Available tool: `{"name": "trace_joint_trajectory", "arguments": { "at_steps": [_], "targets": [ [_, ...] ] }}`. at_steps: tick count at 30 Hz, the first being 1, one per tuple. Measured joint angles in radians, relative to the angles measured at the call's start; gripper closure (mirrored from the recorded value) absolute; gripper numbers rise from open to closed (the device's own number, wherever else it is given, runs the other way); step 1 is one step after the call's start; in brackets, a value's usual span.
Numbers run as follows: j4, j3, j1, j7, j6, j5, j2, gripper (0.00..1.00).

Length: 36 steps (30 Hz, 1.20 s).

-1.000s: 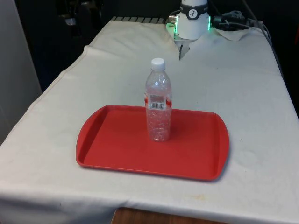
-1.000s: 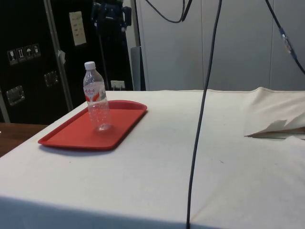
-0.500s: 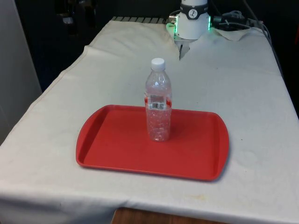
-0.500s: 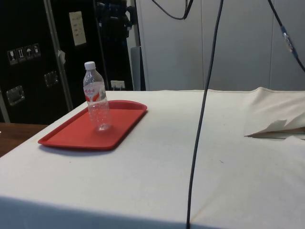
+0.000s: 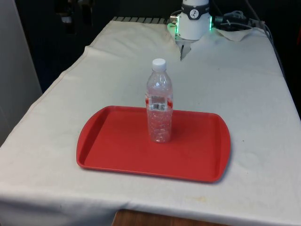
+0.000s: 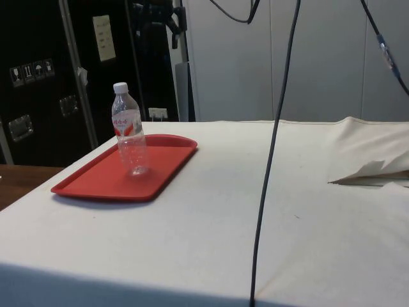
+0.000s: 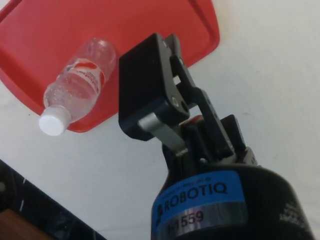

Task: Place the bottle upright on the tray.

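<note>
A clear plastic bottle (image 5: 159, 101) with a white cap and a red-and-white label stands upright on the red tray (image 5: 113, 146), a little towards the tray's far side. The side view has the bottle (image 6: 130, 137) on the tray (image 6: 96, 182) too. My gripper (image 7: 150, 65) is high above the table, off beside the tray's rim (image 7: 200, 47), well apart from the bottle (image 7: 77, 82), and holds nothing.
The tray lies near the table's front edge (image 5: 155, 207). The robot's base (image 5: 194, 21) stands at the far end. A black cable (image 6: 268, 160) hangs down in the side view, with a fold of cloth (image 6: 370, 171) behind it.
The bottle and tray have not moved. The hanging cable in the side view has swung slightly.
</note>
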Motion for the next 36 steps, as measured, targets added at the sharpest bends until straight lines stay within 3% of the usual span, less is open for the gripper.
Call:
{"name": "trace_joint_trajectory", "arguments": {
  "at_steps": [14, 36],
  "targets": [
    [-0.029, 0.0, 0.019, 0.004, 0.0, -0.051, -0.023, 0.0],
    [-0.122, 0.002, 0.035, 0.0, -0.008, -0.065, -0.098, 0.0]
  ]
}}
